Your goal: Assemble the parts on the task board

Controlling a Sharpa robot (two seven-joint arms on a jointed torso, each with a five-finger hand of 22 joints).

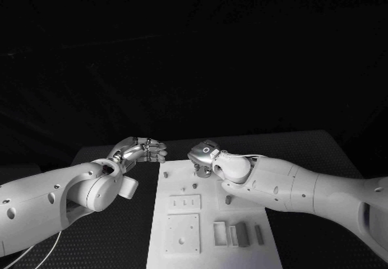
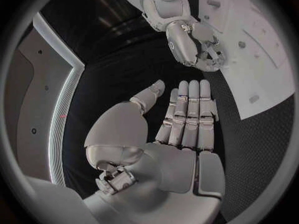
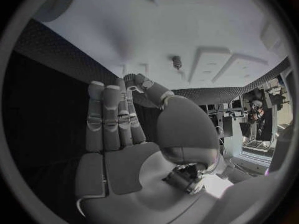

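Observation:
The white task board [image 1: 210, 260] lies lengthwise in the middle of the table. Two grey parts [image 1: 241, 234] and two white open trays lie side by side near its front right. Two square plates [image 1: 183, 232] sit to their left. My left hand [image 1: 142, 150] hovers just off the board's far left corner; in the left wrist view its fingers [image 2: 190, 114] are straight, apart from the thumb, and hold nothing. My right hand [image 1: 204, 157] hangs over the board's far end. Its thumb and index finger are closed in a pinch, most likely on a small part, and a small peg [image 3: 177, 61] stands on the board [image 3: 187, 20] beyond them.
Black textured table [image 1: 121, 241] surrounds the board on both sides. My right forearm [image 1: 299, 188] crosses above the board's right edge. The right hand [image 2: 196, 42] is close to my left hand, with a small gap between them.

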